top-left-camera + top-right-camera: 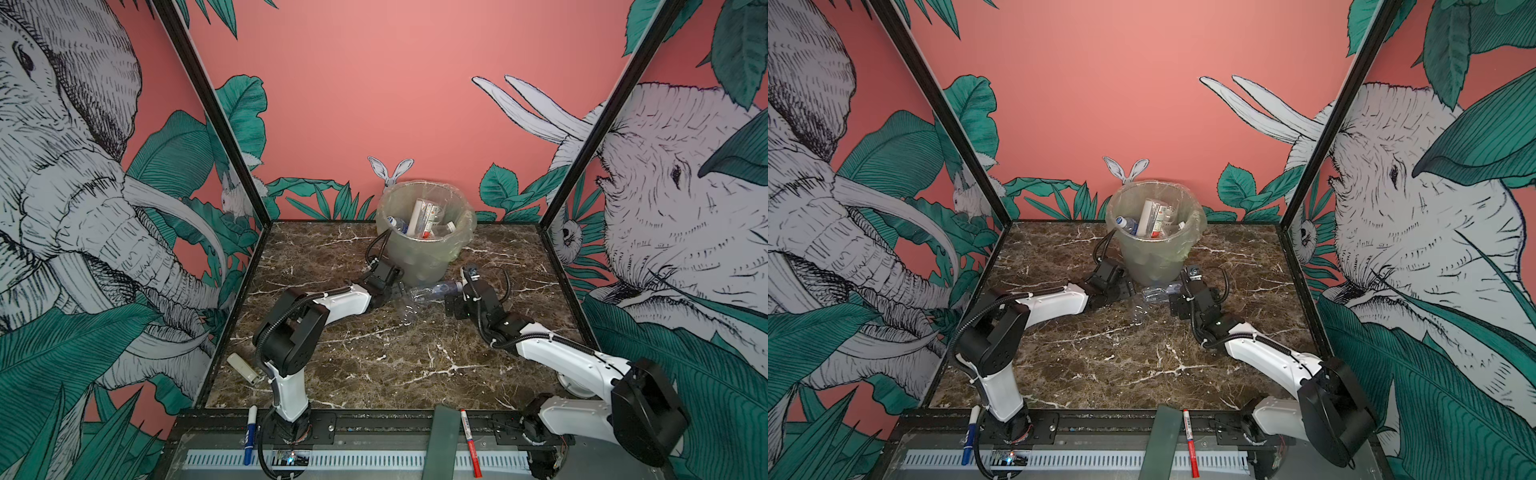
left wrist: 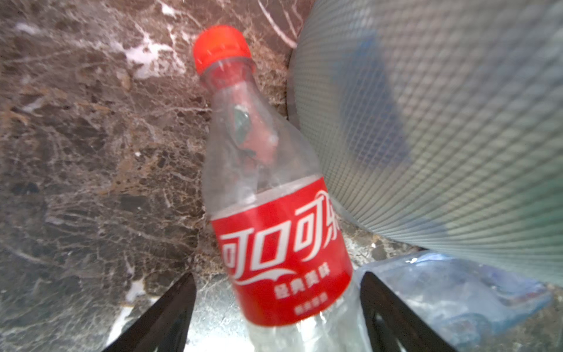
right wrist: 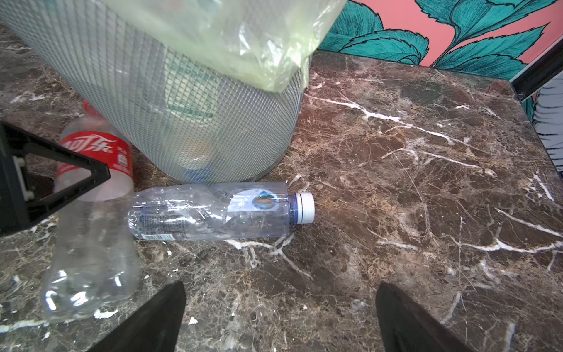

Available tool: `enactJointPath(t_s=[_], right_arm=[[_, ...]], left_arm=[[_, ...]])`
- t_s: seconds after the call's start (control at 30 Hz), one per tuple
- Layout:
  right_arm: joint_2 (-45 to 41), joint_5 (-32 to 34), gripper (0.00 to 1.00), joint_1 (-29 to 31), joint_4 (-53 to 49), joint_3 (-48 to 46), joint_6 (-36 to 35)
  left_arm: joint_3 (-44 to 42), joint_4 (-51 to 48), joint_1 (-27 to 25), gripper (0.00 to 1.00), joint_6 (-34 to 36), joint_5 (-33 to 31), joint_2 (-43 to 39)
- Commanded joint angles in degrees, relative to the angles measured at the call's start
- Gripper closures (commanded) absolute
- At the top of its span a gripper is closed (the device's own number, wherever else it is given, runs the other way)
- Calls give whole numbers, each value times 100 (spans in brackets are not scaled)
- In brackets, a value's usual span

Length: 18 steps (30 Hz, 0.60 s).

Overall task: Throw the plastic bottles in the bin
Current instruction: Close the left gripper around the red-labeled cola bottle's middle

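Note:
A clear bottle with a red label and red cap (image 2: 274, 243) lies on the marble beside the bin (image 2: 441, 122). My left gripper (image 2: 277, 304) straddles its body, open, with a gap on one side. In both top views its clear base (image 1: 409, 313) (image 1: 1138, 311) sticks out of the left gripper (image 1: 401, 291) (image 1: 1129, 291). A crumpled clear bottle with a white cap (image 3: 219, 213) (image 1: 436, 291) lies along the bin's foot. My right gripper (image 3: 280, 317) (image 1: 455, 305) hovers short of it, open, nothing between its fingers. The grey-green bin (image 1: 419, 257) (image 1: 1154, 257) holds several bottles.
The bin's clear liner (image 3: 243, 36) hangs over its rim. A blue marker (image 1: 250, 432), a red marker (image 1: 471, 442) and a green strip (image 1: 444, 440) lie on the front rail. A small white object (image 1: 245, 368) sits at the table's left edge.

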Motion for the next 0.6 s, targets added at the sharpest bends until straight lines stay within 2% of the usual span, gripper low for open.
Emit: enactJointPath(t_s=[0.0, 0.23, 0.57], right_arm=[[43, 67, 1, -39, -13, 168, 46], [67, 54, 1, -39, -29, 179, 46], [145, 1, 1, -43, -49, 221, 64]], left_arm=[[4, -318, 9, 14, 91, 32, 56], [-422, -236, 74, 17, 206, -16, -235], [-389, -1079, 93, 19, 1362, -616, -696]])
